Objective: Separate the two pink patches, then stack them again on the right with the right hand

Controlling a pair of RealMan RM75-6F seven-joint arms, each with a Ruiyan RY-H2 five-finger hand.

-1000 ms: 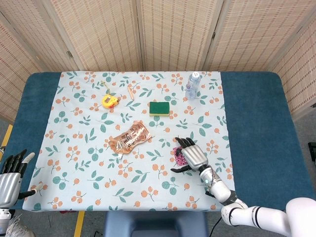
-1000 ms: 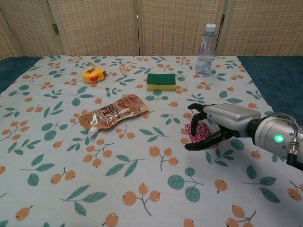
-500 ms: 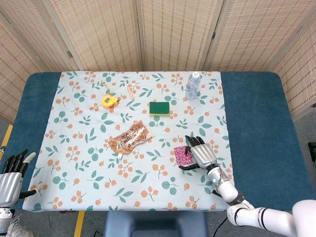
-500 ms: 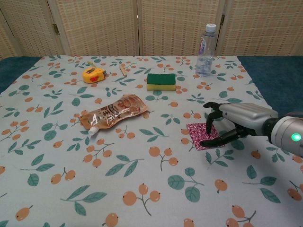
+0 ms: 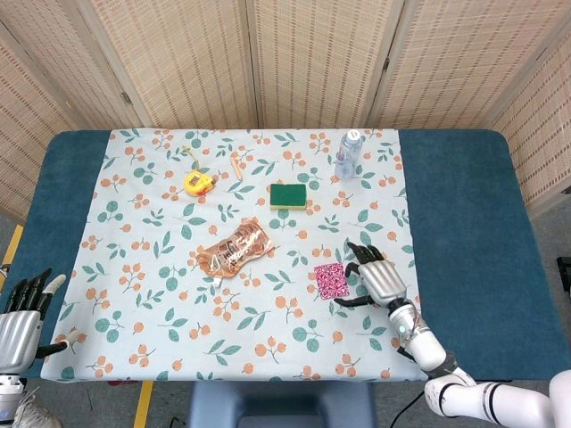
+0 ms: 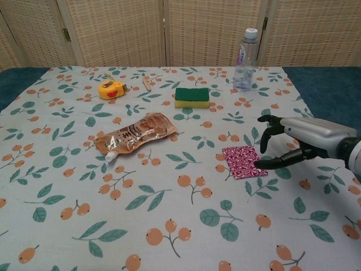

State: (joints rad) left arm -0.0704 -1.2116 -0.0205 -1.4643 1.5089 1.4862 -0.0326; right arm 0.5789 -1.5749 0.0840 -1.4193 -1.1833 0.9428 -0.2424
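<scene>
A pink patterned patch point(image 5: 331, 280) point(image 6: 243, 161) lies flat on the floral cloth, right of centre; whether one patch or two lie there stacked I cannot tell. My right hand point(image 5: 378, 278) point(image 6: 297, 142) hovers just right of it, fingers spread and curved, holding nothing but with the thumb tip still over the patch's edge. My left hand point(image 5: 21, 318) hovers at the table's front left corner, fingers apart and empty, seen only in the head view.
An orange refill pouch point(image 6: 133, 134) lies left of the patch. A green sponge point(image 6: 191, 96), a water bottle point(image 6: 245, 52) and a yellow tape measure point(image 6: 110, 89) stand farther back. Bare blue table point(image 5: 464, 232) runs along the right of the cloth.
My right hand, which covered the patch a second ago, has drawn off to the right. The patch now lies almost fully uncovered. The left hand stayed put.
</scene>
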